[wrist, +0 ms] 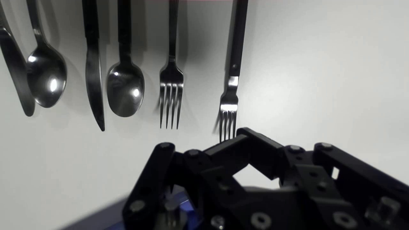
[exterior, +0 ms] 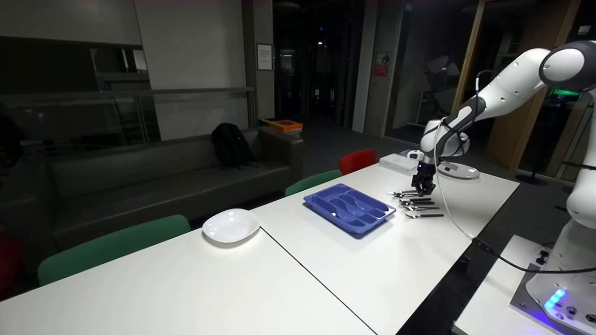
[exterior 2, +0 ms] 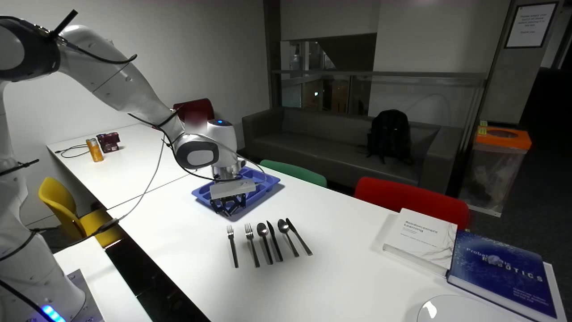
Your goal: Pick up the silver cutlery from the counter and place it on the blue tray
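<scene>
Six pieces of silver cutlery lie in a row on the counter: two forks, two spoons and two knives. In an exterior view they sit near and to the right of the blue tray. Your arm stands with its elbow high at the left, slopes down to the right across the counter, and bends at the wrist so that the hand points down. Your hand hovers above the counter, narrow, its jaws together at the tips; from that view it covers part of the tray. Your wrist view lines the jaws up with the tine ends of the rightmost fork.
</scene>
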You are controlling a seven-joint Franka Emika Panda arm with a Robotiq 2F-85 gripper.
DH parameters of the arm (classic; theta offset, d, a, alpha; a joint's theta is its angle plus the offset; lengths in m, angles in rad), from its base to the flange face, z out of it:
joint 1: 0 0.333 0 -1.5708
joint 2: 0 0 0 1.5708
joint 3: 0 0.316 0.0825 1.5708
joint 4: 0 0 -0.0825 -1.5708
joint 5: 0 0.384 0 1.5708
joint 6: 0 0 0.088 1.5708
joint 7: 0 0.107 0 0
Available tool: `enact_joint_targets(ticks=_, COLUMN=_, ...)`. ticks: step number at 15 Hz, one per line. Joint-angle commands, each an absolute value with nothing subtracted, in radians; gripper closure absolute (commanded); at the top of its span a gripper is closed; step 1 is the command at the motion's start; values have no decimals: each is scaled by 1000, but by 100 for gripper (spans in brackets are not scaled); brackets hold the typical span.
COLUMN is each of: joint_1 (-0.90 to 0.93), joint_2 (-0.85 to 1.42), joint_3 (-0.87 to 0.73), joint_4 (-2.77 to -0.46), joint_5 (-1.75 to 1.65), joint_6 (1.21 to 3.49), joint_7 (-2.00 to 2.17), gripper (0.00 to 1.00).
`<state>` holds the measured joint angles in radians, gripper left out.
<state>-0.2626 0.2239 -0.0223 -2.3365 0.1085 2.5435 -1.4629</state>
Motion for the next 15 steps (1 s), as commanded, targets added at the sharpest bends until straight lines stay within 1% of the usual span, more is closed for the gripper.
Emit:
enact_joint_targets(ticks=1, joint_1=-249, joint_2=169, joint_3=-45, joint_4=-2360, joint_5=100, joint_6=2510, joint_7=-1448, gripper=75)
enact_joint_targets(ticks=2, joint_1=-251, joint_2=168, joint_3=-49, joint_4=-2361, joint_5=95, joint_6=2505, joint_7=-1450, gripper=74)
enact_joint_targets(ticks=3, joint_1=-254, joint_2=169, joint_3=-54, joint_4=-2361, joint_5=94, joint_6=2496, joint_7=-1453, gripper=68)
enact_joint_targets(ticks=4, joint_1=-256, joint_2=167, joint_3=-59, joint_4=-2362, joint_5=95, joint_6=2485, joint_7=-1457, gripper=59)
enact_joint_targets(ticks=12, joint_1=-265, joint_2=151, joint_3=-94, joint_4=-2395, joint_5=111, joint_6=2457, joint_7=-1470, gripper=3)
enact_joint_targets(ticks=13, joint_1=-266, joint_2=150, joint_3=-96, joint_4=-2400, joint_5=115, joint_6=2464, joint_7=-1473, gripper=0)
enact_joint_targets(ticks=15, joint_1=-270, joint_2=155, joint_3=-100, joint_4=-2409, joint_5=123, joint_6=2479, joint_7=-1481, gripper=0)
